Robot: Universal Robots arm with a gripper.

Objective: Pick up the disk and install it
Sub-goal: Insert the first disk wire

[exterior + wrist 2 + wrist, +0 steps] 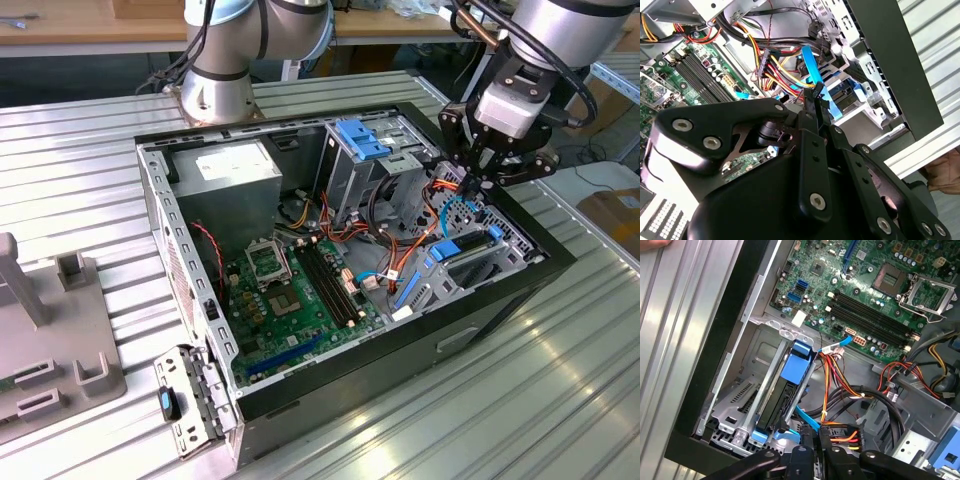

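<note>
Right now my claw (pixel 487 178) hangs with fingers drawn together on nothing, just above the disk (pixel 777 402), which lies seated in the case's grey drive bay (pixel 740 390), its long axis running away beneath my fingertips.

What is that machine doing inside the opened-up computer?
A robot arm is working over an open computer case lying on a metal table. Its tool hangs above the bay at the exterior view's right, where the disk, dark metal in blue rails, already sits in a grey cage among coloured cables.
</note>
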